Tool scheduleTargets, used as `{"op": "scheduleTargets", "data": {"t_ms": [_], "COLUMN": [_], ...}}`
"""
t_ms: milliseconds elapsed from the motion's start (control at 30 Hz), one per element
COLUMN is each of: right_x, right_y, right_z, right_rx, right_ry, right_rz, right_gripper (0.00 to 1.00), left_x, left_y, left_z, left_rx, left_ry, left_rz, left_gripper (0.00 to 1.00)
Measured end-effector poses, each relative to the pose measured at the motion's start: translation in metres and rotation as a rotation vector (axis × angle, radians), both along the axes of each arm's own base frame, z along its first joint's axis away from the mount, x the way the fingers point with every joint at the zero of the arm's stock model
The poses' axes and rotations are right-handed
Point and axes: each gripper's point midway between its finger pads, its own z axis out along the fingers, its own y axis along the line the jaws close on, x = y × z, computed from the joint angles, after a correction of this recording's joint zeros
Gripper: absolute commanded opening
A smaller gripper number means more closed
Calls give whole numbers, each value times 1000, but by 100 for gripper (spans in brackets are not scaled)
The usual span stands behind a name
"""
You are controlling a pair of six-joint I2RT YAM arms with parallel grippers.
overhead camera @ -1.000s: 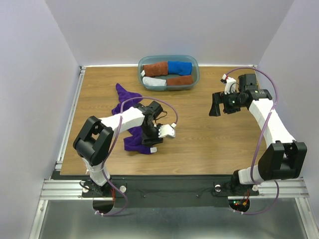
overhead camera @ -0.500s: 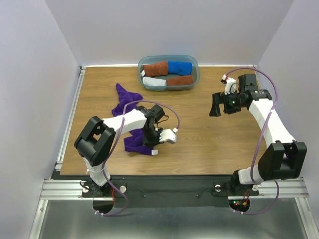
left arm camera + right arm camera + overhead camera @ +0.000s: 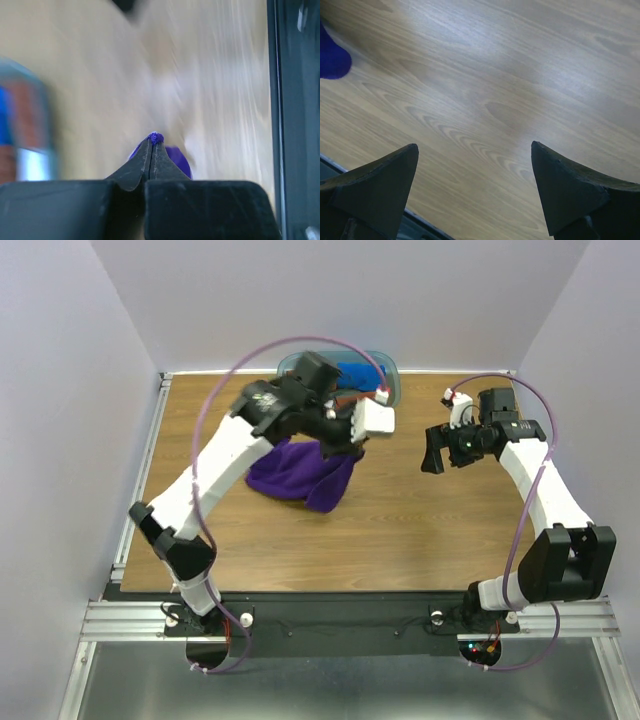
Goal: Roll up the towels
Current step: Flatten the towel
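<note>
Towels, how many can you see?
3. A purple towel hangs from the left gripper; a blue towel and a rust-brown towel lie in the tub. The arm covers part of it; more may hide.

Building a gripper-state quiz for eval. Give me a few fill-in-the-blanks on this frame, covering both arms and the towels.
The left gripper is ____ on the purple towel.
The right gripper hangs ____ over the wooden table, holding nothing.
The blue towel lies inside the ____.
Missing words: shut; open; tub.
</note>
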Motion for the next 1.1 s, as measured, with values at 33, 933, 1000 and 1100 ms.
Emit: {"op": "scheduleTargets", "data": {"t_ms": [33,933,1000,1100], "right_x": [2,35,33,21], "right_y": [-1,110,125,144], "right_z": [1,-52,-70,-88], "right_rx": [-10,27,-9,-51], "right_ry": [-16,85,115,152], "right_rz": [10,351,382,432], "right_gripper": [98,89,89,87], "left_x": [-3,-96,-96,-95], "left_y": [-5,149,155,165], "left_z": [34,-1,-12,-23], "left_rx": [-77,6,30,50], "left_ry": [-43,-27,-31,-53], "left_rz": [-1,219,240,274], "left_gripper": [0,0,0,0]}}
